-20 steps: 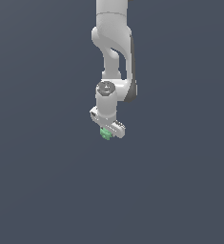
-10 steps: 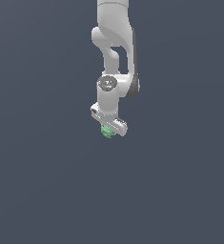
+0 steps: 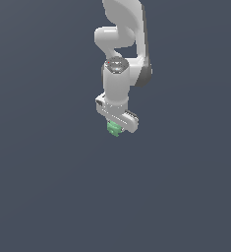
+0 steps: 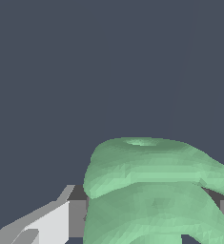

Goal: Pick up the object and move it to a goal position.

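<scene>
The object (image 3: 114, 129) is a small light-green lumpy block, peeking out just below the white hand of the arm in the exterior view. My gripper (image 3: 115, 128) is shut on the object, and its fingers are mostly hidden behind the hand's crossbar. In the wrist view the object (image 4: 151, 190) fills the near part of the picture, with one grey fingertip pad (image 4: 76, 217) pressed against its side and a second pad at the opposite edge. The block hangs in the air, apart from any surface.
The white arm (image 3: 122, 44) reaches down from the upper edge of the exterior view. A plain dark grey-blue background surrounds everything in both views.
The arm has carried the held object slightly upward and toward the exterior view's right, and the wrist has turned a little. The grip on the block has stayed the same.
</scene>
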Action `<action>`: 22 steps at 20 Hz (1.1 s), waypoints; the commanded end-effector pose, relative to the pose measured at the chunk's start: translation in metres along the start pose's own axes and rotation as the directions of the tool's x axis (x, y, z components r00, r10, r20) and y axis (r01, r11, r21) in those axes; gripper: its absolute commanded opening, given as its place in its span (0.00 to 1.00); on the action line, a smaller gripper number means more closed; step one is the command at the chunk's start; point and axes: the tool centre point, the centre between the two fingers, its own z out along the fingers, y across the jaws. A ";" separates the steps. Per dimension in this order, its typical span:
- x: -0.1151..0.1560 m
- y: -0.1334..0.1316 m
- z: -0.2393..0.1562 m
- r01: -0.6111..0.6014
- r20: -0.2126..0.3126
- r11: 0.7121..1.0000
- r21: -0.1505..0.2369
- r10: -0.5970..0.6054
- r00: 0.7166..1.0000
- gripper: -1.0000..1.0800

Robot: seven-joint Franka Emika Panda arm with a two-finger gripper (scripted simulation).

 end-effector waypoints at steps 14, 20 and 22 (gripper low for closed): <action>-0.005 -0.045 -0.158 -0.001 -0.001 1.000 -0.001 0.001 1.000 0.00; -0.006 -0.063 -0.217 -0.001 -0.001 1.000 -0.001 0.001 1.000 0.00; -0.007 -0.069 -0.235 -0.001 -0.001 1.000 -0.001 0.001 1.000 0.00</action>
